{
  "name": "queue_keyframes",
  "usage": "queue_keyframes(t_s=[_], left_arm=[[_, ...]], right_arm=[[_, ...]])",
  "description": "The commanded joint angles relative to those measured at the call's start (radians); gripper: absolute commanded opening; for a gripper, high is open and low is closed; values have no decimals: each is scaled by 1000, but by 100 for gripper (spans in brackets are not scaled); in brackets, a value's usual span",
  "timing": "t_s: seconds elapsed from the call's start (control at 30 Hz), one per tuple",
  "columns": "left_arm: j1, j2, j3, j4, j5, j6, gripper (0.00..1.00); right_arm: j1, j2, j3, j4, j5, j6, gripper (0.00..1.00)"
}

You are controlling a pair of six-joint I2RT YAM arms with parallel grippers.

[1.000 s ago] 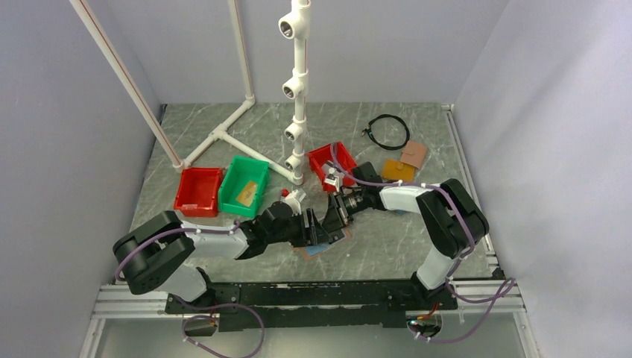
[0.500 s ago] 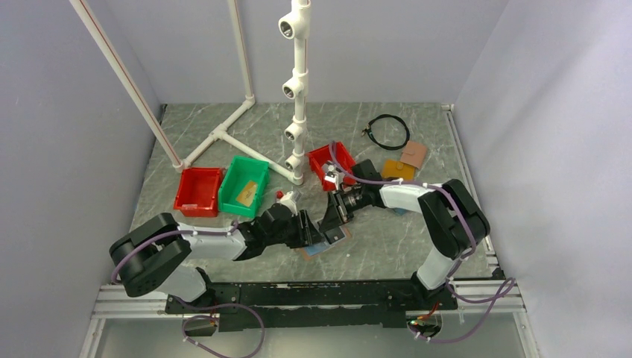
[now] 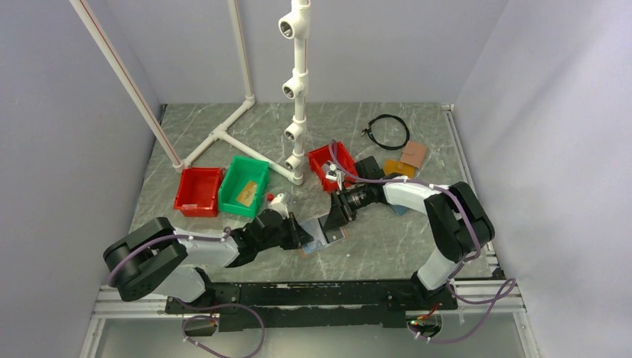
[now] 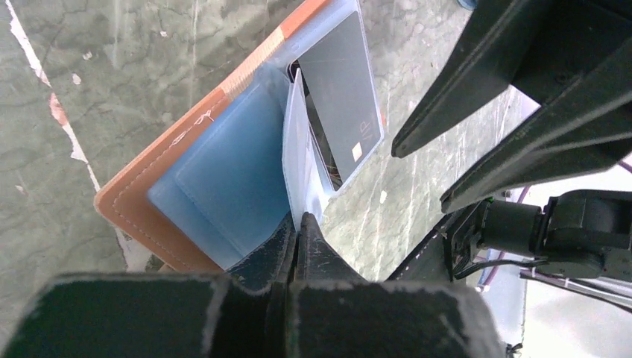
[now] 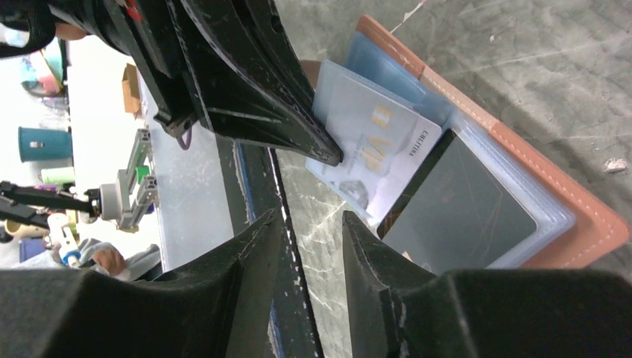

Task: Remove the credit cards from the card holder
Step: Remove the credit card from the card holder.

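We find the left claw (image 4: 298, 227) pinching the grey-white card (image 5: 373, 142) by its edge; the thin hold may slip. Just beyond its tips, the open card holder (image 4: 141, 212) on the desk (image 4: 112, 74) may drag along, since the right claw (image 5: 313, 216), farther out, stands spread and empty. The dark card reads "VIP".

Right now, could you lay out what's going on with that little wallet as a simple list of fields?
card holder: lying open on the table, blue lining up
dark card: in a clear pocket of the holder
grey-white card: raised off the lining, pinched at its edge
left jaws: shut on the grey-white card
right jaws: open, empty, beside the holder
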Motion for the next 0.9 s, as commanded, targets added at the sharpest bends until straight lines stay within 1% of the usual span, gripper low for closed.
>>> queue_keyframes(t_s=[0.0, 0.13, 0.33, 0.53, 0.67, 0.87], left_arm=[[4, -47, -49, 144, -2, 125, 0], [4, -79, -79, 236, 34, 206, 0], [4, -96, -88, 341, 142, 300, 0], [4, -89, -97, 433, 198, 304, 0], [5, -88, -109, 478, 206, 292, 0], [12, -88, -115, 548, 227, 269, 0]], right_arm=[[-16, 19, 27, -33, -72, -103, 40], [-36, 21, 22, -29, -129, -113, 42], [-61, 9, 21, -38, -235, -149, 44], [-73, -3, 24, -55, -275, -174, 45], [-84, -13, 33, -81, -282, -204, 45], [-89, -25, 31, -91, -339, -220, 44]])
